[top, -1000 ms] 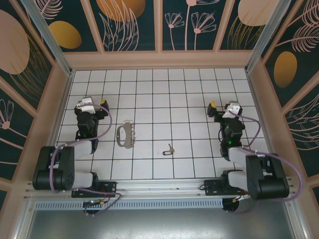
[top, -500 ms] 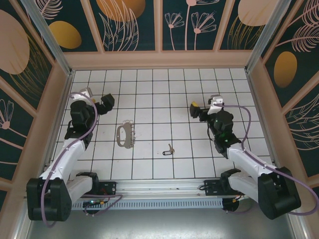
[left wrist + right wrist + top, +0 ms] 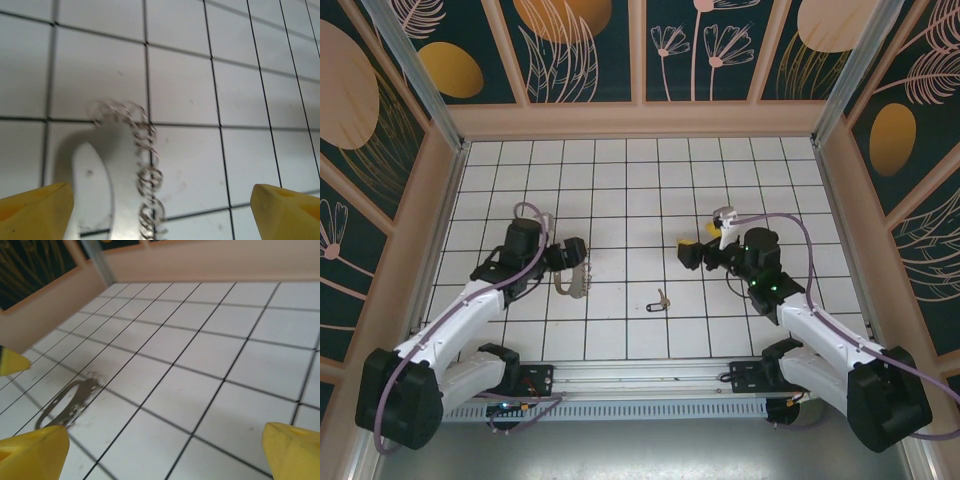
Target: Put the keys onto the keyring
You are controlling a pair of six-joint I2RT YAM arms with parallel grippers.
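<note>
On white tiles, top view: tiny silvery metal key lies well apart from big oval grey-beige metal keyring. Left wrist view: left gripper spread wide over keyring; right gripper spread wide too.

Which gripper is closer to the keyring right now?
Left. The left gripper hangs right over the keyring's far end, open fingers either side of it in the wrist view. The right gripper sits open well off to the keyring's right, past the key.
</note>
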